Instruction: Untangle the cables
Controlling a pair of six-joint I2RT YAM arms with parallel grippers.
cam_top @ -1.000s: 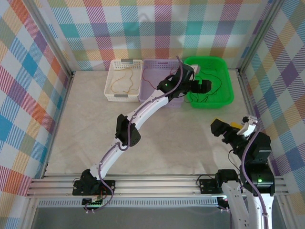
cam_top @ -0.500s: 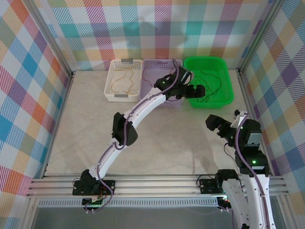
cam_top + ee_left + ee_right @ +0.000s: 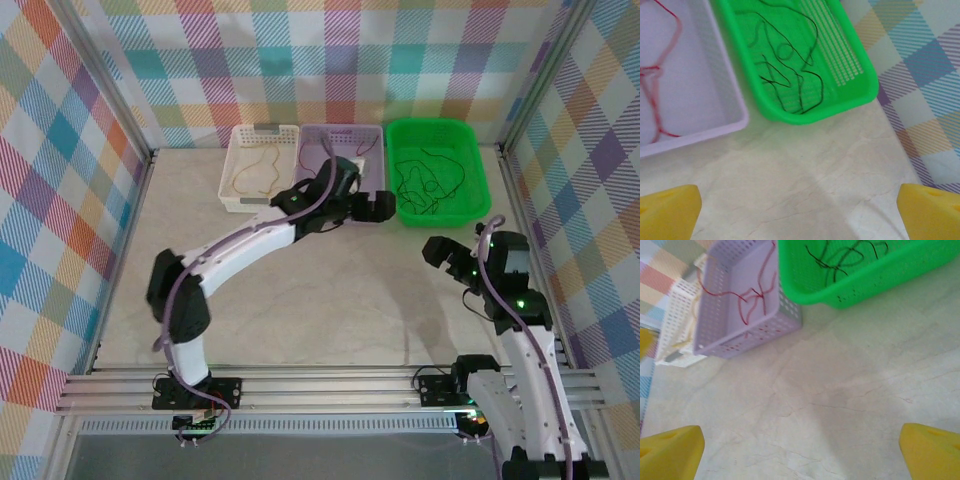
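Observation:
The cables lie sorted in three baskets at the back of the table. A yellow-orange cable (image 3: 256, 172) curls in the white basket (image 3: 265, 129). The lilac basket (image 3: 340, 128) holds a red cable (image 3: 655, 95) (image 3: 752, 295). Inside the green basket (image 3: 441, 124) loops a black cable (image 3: 420, 180) (image 3: 787, 70) (image 3: 840, 260). My left gripper (image 3: 383, 207) (image 3: 800, 215) hovers open over bare table just in front of the lilac and green baskets, empty. My right gripper (image 3: 437, 250) (image 3: 800, 455) stands open and empty over the table at the right, facing the baskets.
Checked walls enclose the table on three sides, with metal posts at the corners. The left arm stretches diagonally from its base up across the table's middle. A metal rail (image 3: 320, 385) runs along the near edge.
The left gripper has drawn back from above the green basket to the table in front of the baskets, its elbow swinging left. The right gripper has moved down and slightly left.

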